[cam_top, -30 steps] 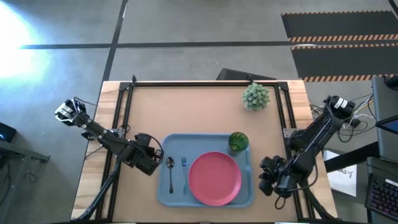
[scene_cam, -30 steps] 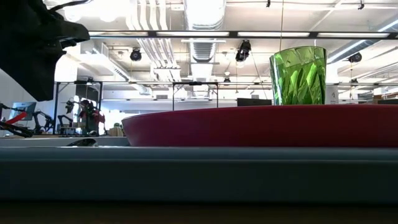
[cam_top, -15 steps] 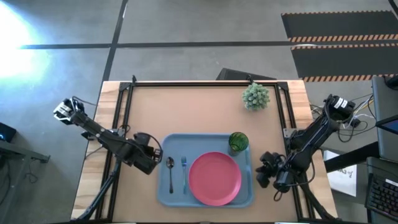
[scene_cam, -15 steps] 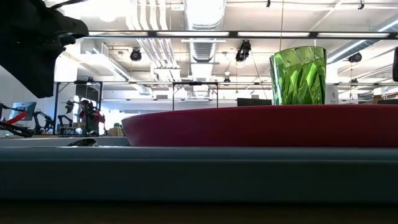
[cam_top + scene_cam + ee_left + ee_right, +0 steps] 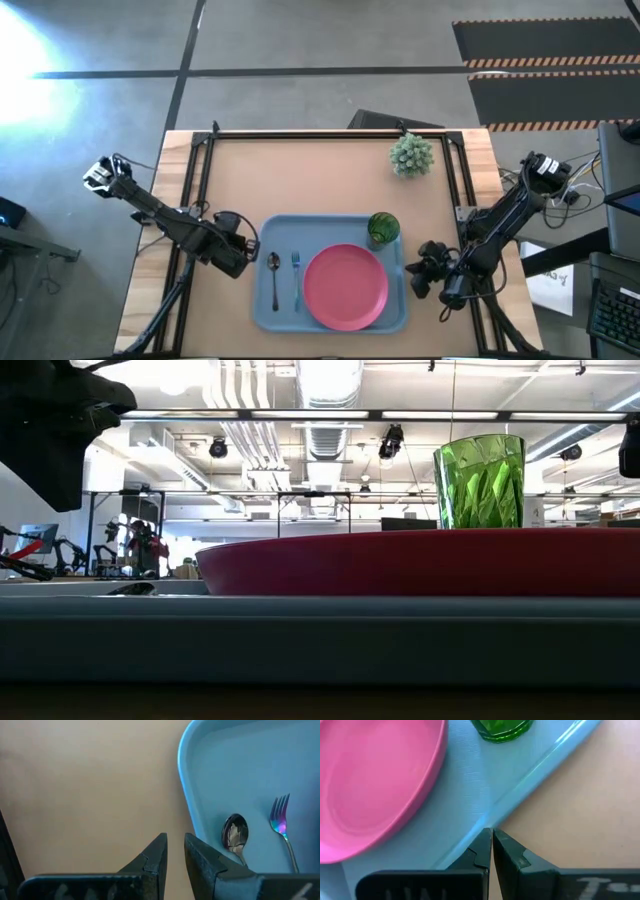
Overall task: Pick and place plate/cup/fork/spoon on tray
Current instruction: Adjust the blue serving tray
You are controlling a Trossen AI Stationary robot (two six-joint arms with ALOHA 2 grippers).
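The light-blue tray [image 5: 330, 226] lies at the table's near middle. On it rest the pink-red plate [image 5: 345, 286], the green cup [image 5: 383, 228] upright at the tray's far right corner, the spoon [image 5: 274, 275] and the fork [image 5: 297, 272] side by side at its left. My left gripper [image 5: 240, 256] hovers just left of the tray's left rim [image 5: 186, 800], almost shut with a thin slit between its tips [image 5: 175, 837], and holds nothing. My right gripper [image 5: 420, 275] is shut and empty beside the tray's right rim [image 5: 530, 775].
A spiky pale-green potted plant [image 5: 411, 154] stands at the table's far right. Bare tabletop stretches from the tray to the far edge. In the low view the left arm [image 5: 50, 430] hangs at the upper left, with the cup [image 5: 480, 480] behind the plate [image 5: 420, 560].
My left gripper has hardly moved. My right gripper has moved a little toward the far edge, along the tray's right rim. The tableware has stayed where it was.
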